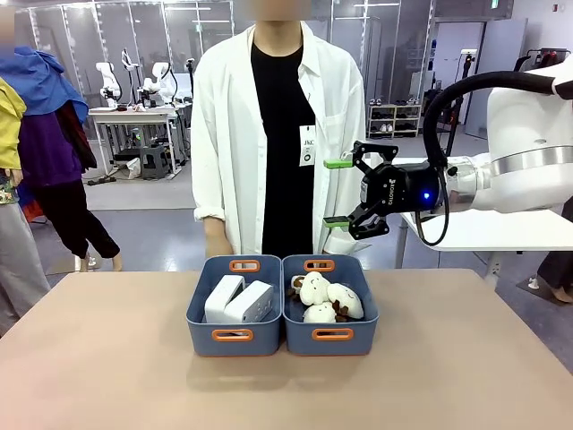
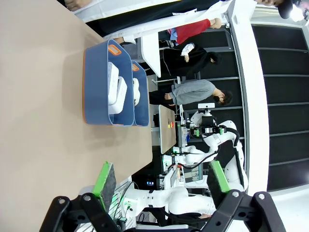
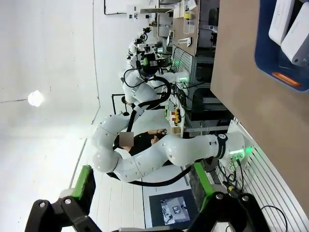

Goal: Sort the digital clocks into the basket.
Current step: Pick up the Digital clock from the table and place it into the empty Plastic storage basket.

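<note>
inside left basket both digital clocks half hidden, right claw and left claw apart

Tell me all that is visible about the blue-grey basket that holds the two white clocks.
The basket is a blue-grey rectangular bin that looks like plastic, with rounded corners and an orange-rimmed handle slot at each end. It stands upright on the tan table, its long side against an identical bin on its right that holds cream plush toys. Inside, two white digital clocks lean side by side, tilted against each other. Nothing else touches it.
</note>
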{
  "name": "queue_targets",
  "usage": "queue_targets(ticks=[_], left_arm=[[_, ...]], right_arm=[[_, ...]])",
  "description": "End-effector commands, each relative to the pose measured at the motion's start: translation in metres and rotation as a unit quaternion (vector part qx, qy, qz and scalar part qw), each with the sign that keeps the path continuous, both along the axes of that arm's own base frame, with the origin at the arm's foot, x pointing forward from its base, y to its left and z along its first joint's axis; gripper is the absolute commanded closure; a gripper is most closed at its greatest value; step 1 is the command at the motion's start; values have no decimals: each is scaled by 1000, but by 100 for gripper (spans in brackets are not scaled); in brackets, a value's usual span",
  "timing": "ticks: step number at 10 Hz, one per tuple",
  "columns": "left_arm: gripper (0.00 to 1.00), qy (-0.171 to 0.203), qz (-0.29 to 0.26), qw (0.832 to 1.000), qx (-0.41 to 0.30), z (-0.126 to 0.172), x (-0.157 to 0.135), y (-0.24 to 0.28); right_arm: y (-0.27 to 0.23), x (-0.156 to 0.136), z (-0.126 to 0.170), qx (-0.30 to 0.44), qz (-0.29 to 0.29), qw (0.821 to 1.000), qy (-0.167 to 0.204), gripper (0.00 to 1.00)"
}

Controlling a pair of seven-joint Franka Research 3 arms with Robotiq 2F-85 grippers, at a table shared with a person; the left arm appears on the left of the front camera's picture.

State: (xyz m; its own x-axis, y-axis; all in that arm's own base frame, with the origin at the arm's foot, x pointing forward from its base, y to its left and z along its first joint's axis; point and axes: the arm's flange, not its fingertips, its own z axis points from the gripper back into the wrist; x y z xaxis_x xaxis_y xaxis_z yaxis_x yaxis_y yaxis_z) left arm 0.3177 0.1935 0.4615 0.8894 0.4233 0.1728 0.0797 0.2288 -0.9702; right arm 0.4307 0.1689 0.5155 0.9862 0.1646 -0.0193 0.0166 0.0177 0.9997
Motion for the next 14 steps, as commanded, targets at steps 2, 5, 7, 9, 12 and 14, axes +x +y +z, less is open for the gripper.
queue_targets(ticks=[2, 5, 7, 9, 12, 14], left_arm=[[3, 7, -5, 1000, -3, 4, -5, 1], [3, 7, -5, 1000, -3, 4, -5, 1], [3, 7, -5, 1000, -3, 4, -5, 1], [3, 7, -5, 1000, -3, 4, -5, 1], [3, 7, -5, 1000, -3, 4, -5, 1], [3, 7, -5, 1000, -3, 4, -5, 1]], right_arm=[[0, 3, -1, -2, -3, 1000, 2, 0], [0, 3, -1, -2, -3, 1000, 2, 0], [-2, 1, -2, 0, -2, 1000, 2, 0], [-63, -19, 48, 124, 42, 982, 136, 0], [-223, -31, 49, 96, -99, 981, 133, 0], [-330, -43, 31, -15, -223, 973, 59, 0]])
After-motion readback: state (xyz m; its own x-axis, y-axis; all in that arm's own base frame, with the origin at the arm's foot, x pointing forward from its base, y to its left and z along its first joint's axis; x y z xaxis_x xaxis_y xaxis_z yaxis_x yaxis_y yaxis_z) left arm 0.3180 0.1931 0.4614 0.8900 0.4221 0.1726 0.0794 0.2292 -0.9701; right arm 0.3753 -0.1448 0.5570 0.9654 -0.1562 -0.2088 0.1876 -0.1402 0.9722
